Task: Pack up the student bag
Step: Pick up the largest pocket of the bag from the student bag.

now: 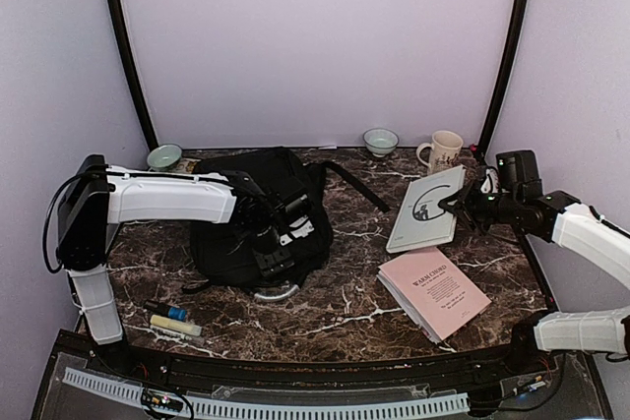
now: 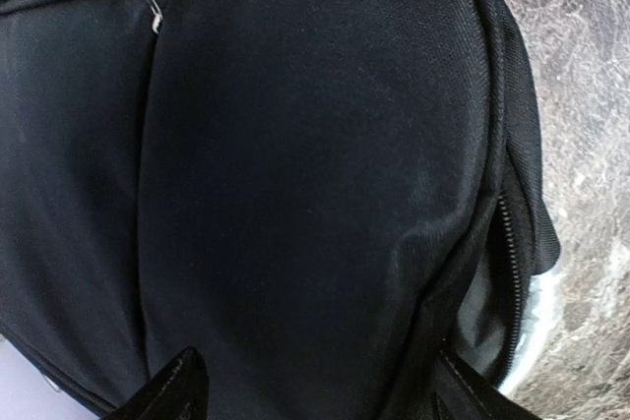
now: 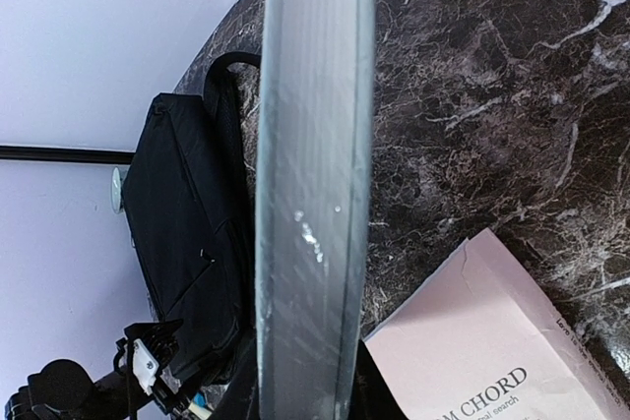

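Observation:
The black student bag (image 1: pixel 258 211) lies flat on the left half of the marble table, its strap (image 1: pixel 356 186) trailing right and its grey handle (image 1: pixel 276 293) at the near edge. My left gripper (image 1: pixel 283 233) hangs just over the bag's near part; in the left wrist view (image 2: pixel 325 390) its jaws stand wide apart over black fabric (image 2: pixel 295 174), with the zipper (image 2: pixel 507 243) at the right. My right gripper (image 1: pixel 456 202) is shut on the right edge of a grey book (image 1: pixel 426 209), holding it tilted above the table; the book's edge (image 3: pixel 310 194) fills the right wrist view.
A pink booklet (image 1: pixel 433 292) lies at the near right. A mug (image 1: pixel 442 151) and a bowl (image 1: pixel 381 141) stand at the back, another bowl (image 1: pixel 164 156) at the back left. Markers (image 1: pixel 173 319) lie at the near left.

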